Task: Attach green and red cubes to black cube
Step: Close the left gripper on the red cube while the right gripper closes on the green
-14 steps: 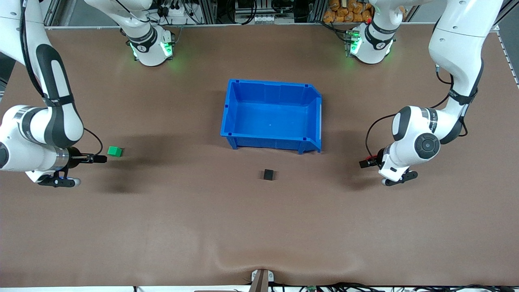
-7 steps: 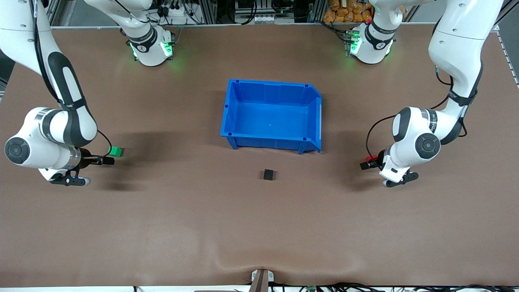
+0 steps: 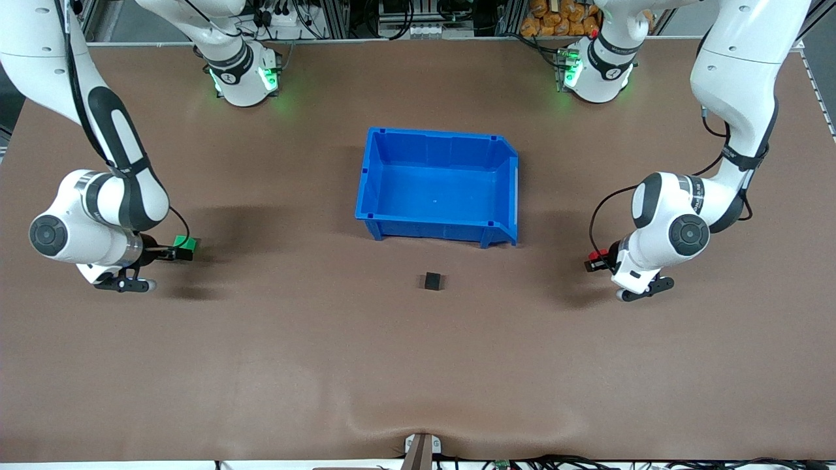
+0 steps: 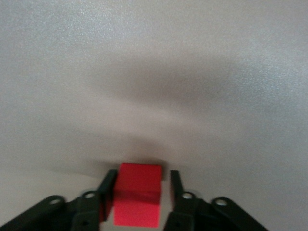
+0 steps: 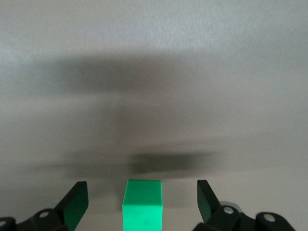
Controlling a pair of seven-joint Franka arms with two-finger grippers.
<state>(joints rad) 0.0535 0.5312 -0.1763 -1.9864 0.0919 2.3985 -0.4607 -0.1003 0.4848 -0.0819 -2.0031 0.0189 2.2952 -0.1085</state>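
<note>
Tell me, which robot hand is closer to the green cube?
Right. The right gripper straddles the green cube; the left gripper is at the table's other end, around the red cube.

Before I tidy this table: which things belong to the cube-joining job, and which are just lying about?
In the job:
- red cube, between the left gripper's closing fingers
- green cube, between the open right gripper's fingers

Lying about:
- black cube
- blue bin, nothing visible inside
</note>
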